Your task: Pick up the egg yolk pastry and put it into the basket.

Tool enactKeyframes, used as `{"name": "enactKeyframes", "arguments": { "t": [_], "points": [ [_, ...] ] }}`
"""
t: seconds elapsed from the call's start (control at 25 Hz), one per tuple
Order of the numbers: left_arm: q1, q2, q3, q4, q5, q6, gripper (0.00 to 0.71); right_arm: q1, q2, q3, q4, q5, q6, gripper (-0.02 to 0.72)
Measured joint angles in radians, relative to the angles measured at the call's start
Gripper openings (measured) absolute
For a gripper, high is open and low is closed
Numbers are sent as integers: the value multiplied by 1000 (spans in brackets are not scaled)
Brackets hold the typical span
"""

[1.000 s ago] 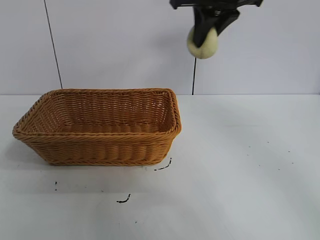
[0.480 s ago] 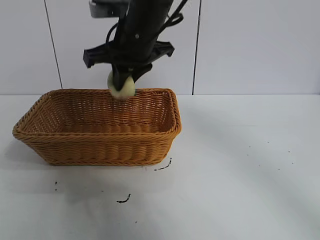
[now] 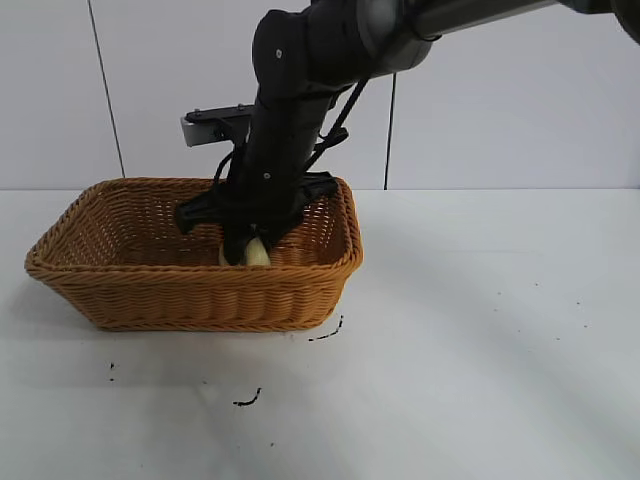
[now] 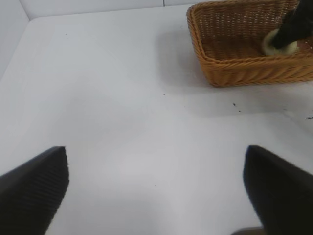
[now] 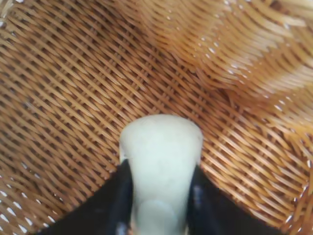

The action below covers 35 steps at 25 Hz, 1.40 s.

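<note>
The small pale yellow-cream egg yolk pastry (image 3: 256, 254) is sitting low inside the large golden-brown rectangular woven wicker basket (image 3: 130, 300), toward its right end, and the basket's near wall is hiding the pastry's underside, so whether it is touching the woven floor is hard to make out. The black right gripper (image 3: 247, 250) is reaching steeply down into the basket, its fingers (image 5: 115, 205) lying against both sides of the pastry, gripping it. In the right wrist view the pastry's rounded end is pointing away from the gripper, its long axis running along the fingers. The basket is standing on the white table (image 3: 480, 350) toward its left edge. The left gripper (image 4: 156, 191) is hovering over bare table well apart from the basket, fingers spread wide. Half a second earlier the pastry was being carried above the basket's far rim; now it is down inside.
</note>
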Motion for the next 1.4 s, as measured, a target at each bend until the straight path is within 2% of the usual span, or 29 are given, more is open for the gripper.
{"name": "enactKeyframes", "arguments": {
  "t": [0.08,0.2,0.44,0.68,0.96,1.04,1.16,1.4],
  "points": [
    [0,0,0,0,0,0,697,0,-13,0,0,21,0,521],
    [0,0,0,0,0,0,697,0,-60,0,-6,50,0,573],
    [0,0,0,0,0,0,697,-12,-225,0,-17,120,0,583],
    [0,0,0,0,0,0,697,-96,-292,-2,-30,170,18,583],
    [0,0,0,0,0,0,697,-304,-293,-2,-80,215,19,583],
    [0,0,0,0,0,0,697,-336,-293,-2,-81,221,19,583],
    [0,0,0,0,0,0,697,-486,-293,-2,-88,257,19,583],
    [0,0,0,0,0,0,697,-620,-293,-2,-84,322,27,582]
  ]
}}
